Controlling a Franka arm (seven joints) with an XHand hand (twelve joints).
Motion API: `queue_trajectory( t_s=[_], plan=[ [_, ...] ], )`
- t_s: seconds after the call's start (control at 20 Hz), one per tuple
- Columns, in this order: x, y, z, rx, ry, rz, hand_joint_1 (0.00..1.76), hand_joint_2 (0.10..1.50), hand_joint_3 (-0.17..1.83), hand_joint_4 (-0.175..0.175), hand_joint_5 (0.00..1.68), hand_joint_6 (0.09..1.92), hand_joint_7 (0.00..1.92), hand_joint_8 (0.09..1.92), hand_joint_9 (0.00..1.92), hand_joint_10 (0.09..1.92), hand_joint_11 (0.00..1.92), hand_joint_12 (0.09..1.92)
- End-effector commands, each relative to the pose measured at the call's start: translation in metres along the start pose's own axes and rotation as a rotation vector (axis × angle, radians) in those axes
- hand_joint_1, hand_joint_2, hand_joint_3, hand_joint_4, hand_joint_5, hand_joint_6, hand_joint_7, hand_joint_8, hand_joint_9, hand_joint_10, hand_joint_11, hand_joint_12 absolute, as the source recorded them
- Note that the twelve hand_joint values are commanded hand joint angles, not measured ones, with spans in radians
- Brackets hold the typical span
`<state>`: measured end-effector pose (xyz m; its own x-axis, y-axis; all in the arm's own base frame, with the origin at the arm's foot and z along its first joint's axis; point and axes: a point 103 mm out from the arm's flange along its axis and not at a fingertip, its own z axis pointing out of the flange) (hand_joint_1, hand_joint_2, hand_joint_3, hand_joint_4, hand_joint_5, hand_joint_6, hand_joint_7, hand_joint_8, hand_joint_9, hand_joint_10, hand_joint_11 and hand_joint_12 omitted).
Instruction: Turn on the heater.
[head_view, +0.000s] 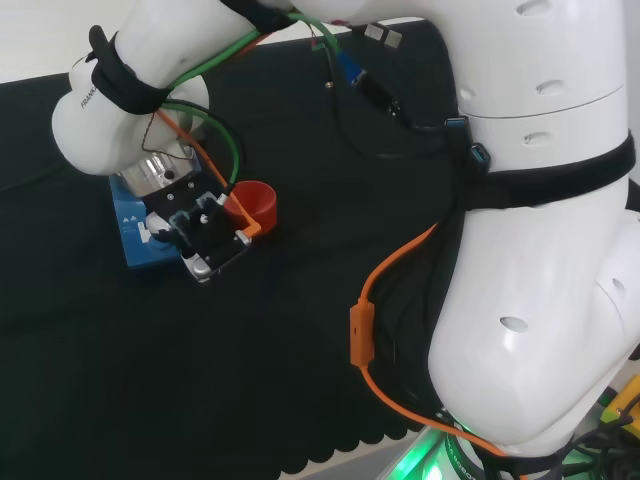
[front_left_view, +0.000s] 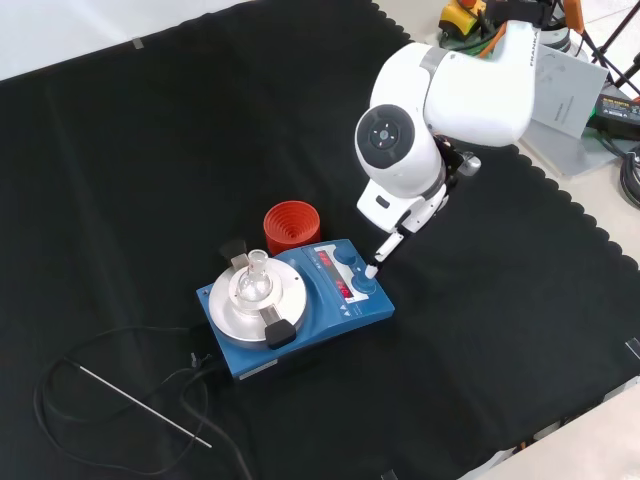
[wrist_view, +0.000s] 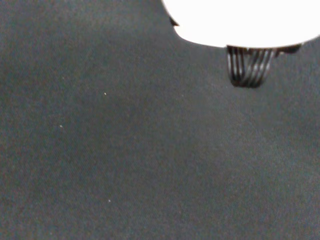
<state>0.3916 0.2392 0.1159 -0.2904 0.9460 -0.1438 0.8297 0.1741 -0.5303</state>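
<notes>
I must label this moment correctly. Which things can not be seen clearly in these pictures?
- Contact: in the front view a fingertip of the hand reaches the heater at its knob; touching cannot be told.
- Head view: the arm hides the heater's panel.
- Flask: contents unclear, glass.

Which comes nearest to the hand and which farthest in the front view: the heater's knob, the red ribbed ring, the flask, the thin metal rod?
Measured from the hand:
1. Knob, at the heater's right end, under the fingertip.
2. Red ribbed ring, left of the hand.
3. Flask, on the heater's round plate.
4. Thin metal rod, lower left on the cloth.
</notes>
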Motion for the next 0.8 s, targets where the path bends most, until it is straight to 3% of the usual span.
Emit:
queue_trajectory(
  t_s=[0.05, 0.45, 0.8],
  plan=[
    [0.0007, 0.0014, 0.0025, 0.009, -0.006, 0.002, 1.64, 0.49, 1.3, -0.05, 0.03, 0.53, 1.81, 1.45, 1.82, 1.43, 1.58, 1.5],
    [-0.0017, 0.0058, 0.0081, 0.016, -0.018, 0.015, 1.64, 0.49, 1.3, -0.051, 0.03, 0.54, 1.81, 1.45, 1.82, 1.43, 1.58, 1.5],
    [-0.0066, 0.008, 0.0098, 0.022, 0.011, 0.007, 1.64, 0.49, 1.3, -0.051, 0.03, 0.54, 1.81, 1.45, 1.82, 1.43, 1.58, 1.5]
  ],
)
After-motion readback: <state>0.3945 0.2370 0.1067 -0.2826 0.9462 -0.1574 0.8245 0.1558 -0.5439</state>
